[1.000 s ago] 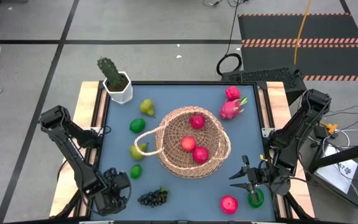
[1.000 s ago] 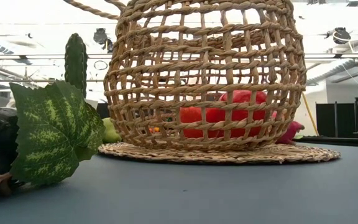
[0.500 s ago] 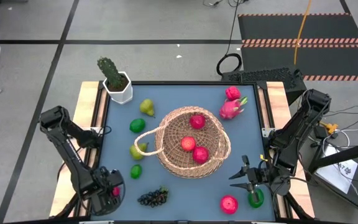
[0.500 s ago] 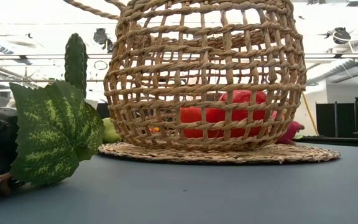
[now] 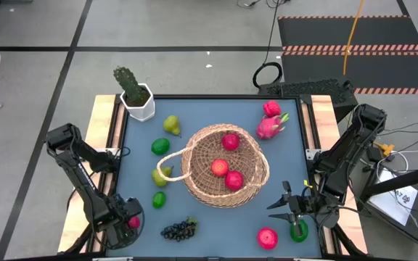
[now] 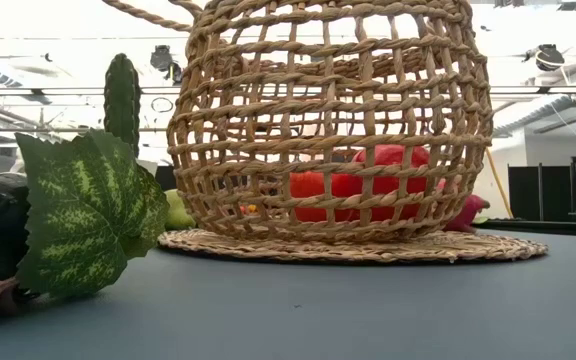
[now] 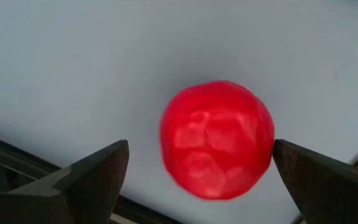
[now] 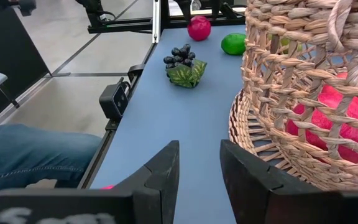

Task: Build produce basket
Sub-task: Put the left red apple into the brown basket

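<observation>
The woven basket [image 5: 223,167] [image 6: 328,120] stands mid-table with three red apples [image 5: 227,172] in it. Outside it lie pears [image 5: 170,125], limes [image 5: 160,146], a grape bunch [image 5: 180,230], a dragon fruit [image 5: 269,127] and a red apple [image 5: 267,237]. At the near left corner a red apple [image 7: 216,137] rests on the blue table. My left gripper [image 7: 201,146] [image 5: 128,221] points down over it, open, one finger on each side and apart from it. My right gripper [image 8: 199,149] [image 5: 278,205] hovers open at the near right, facing the basket.
A potted cactus [image 5: 136,101] stands at the far left corner. A lime [image 5: 298,230] lies under my right arm. A person's leg in jeans [image 8: 30,155] shows beside the table's near edge. The grape bunch's leaf [image 6: 78,215] fills the low view's left.
My left gripper has shifted a little toward the table's left edge and sunk, with its wrist turning. The red apple beneath it, hidden in the high view a second ago, now shows beside the wrist.
</observation>
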`<state>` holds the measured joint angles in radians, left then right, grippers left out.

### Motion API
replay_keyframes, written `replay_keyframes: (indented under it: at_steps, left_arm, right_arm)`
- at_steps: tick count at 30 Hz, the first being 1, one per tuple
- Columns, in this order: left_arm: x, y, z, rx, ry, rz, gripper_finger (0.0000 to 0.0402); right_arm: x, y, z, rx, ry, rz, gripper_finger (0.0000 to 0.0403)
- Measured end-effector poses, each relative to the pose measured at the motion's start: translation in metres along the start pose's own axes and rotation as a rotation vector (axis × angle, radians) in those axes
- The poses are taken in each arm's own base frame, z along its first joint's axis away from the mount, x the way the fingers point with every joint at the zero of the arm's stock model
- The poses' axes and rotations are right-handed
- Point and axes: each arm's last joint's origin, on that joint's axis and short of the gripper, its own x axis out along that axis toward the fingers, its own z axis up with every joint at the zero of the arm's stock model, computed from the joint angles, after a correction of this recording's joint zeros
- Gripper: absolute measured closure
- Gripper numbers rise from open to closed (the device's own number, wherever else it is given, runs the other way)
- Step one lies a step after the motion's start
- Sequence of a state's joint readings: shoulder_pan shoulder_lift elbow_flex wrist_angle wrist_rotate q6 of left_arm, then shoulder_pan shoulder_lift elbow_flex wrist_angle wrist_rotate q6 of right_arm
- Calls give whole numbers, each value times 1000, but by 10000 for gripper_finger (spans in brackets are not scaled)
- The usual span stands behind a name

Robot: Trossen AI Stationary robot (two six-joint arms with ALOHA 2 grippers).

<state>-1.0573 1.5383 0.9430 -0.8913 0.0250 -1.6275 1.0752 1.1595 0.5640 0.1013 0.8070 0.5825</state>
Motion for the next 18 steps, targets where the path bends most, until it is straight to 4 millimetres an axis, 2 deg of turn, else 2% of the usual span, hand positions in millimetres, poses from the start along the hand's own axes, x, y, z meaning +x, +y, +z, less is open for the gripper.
replay_keyframes:
  at_steps: [8, 18]
  left_arm:
    - [19, 0, 0, -3, 8, -110, 5]
    - [29, 9, 0, -18, 38, -71, 5]
  right_arm:
    - [0, 0, 0, 0, -1, 0, 291]
    - [0, 0, 0, -2, -1, 0, 291]
